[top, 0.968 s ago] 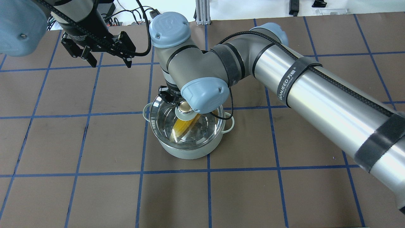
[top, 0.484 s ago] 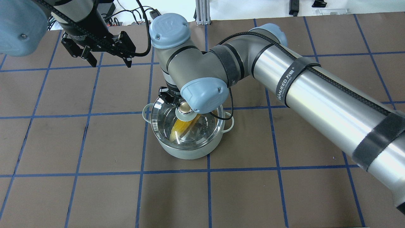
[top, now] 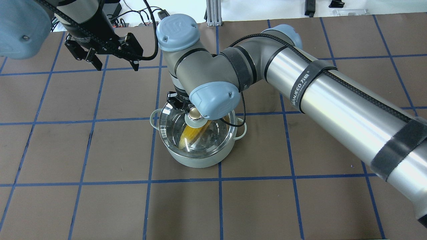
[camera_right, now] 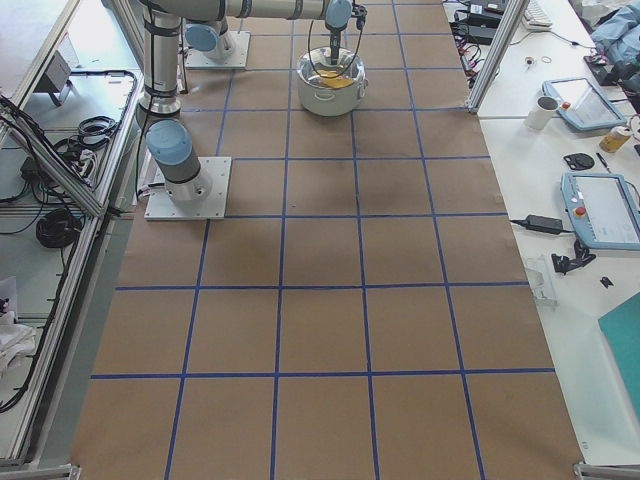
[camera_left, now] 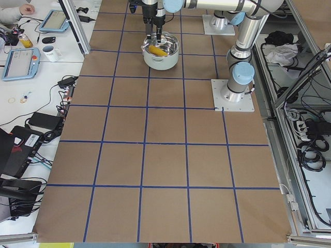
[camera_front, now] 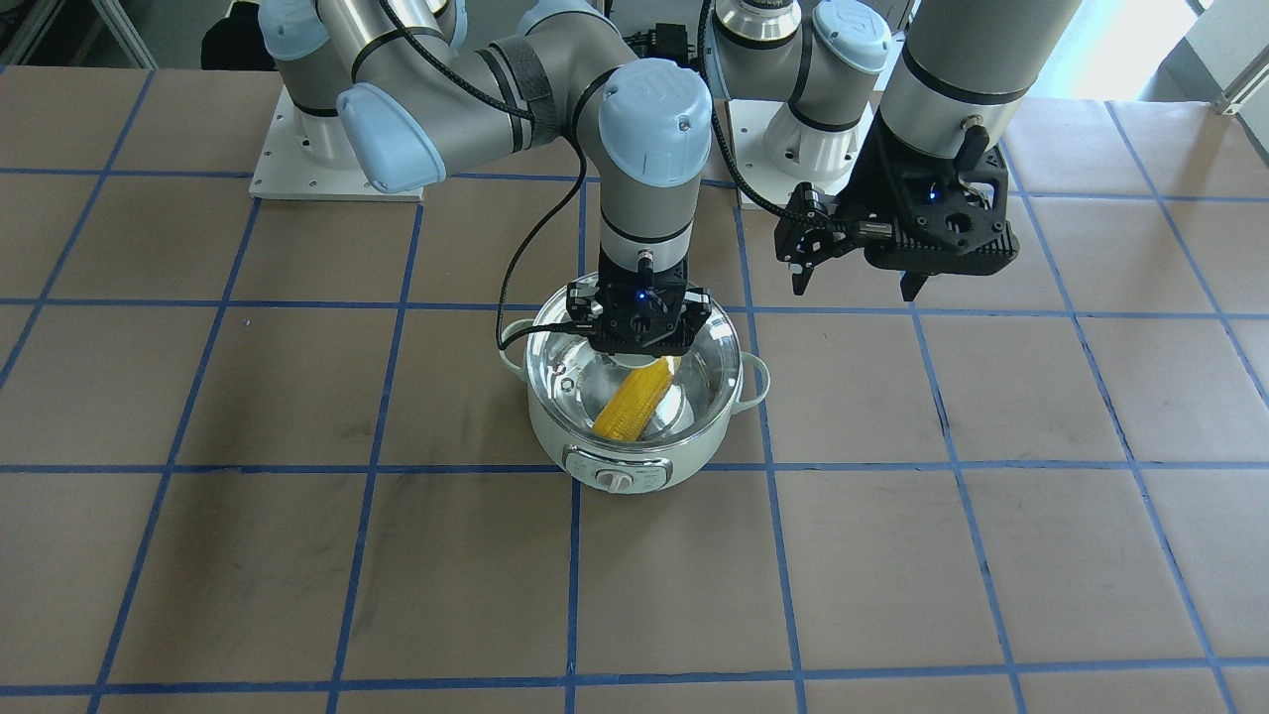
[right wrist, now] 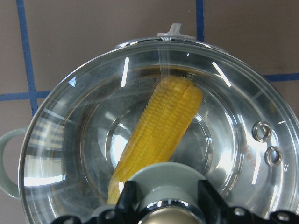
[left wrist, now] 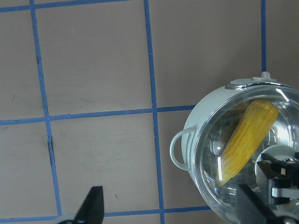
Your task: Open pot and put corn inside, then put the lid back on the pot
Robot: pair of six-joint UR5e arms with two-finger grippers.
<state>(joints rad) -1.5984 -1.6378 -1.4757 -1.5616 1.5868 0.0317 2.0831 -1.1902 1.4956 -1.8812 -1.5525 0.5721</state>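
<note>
Glass lid (right wrist: 93, 140) seated on pot (camera_front: 555, 436), corn (right wrist: 163, 121) inside beneath | right gripper (camera_front: 639, 332) directly above, clamped on knob (top: 194, 115) | left gripper (top: 117, 68) spread wide, well apart at far left.

Brown table (top: 100, 206) gridded with blue tape (top: 220, 181), white desk (camera_right: 530, 160) alongside

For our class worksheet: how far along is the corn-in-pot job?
Done: corn lies inside the pot, glass lid sits on top. In hand: right gripper clasps the lid's knob. Remaining: let go and withdraw; left gripper hangs open, aside.
</note>
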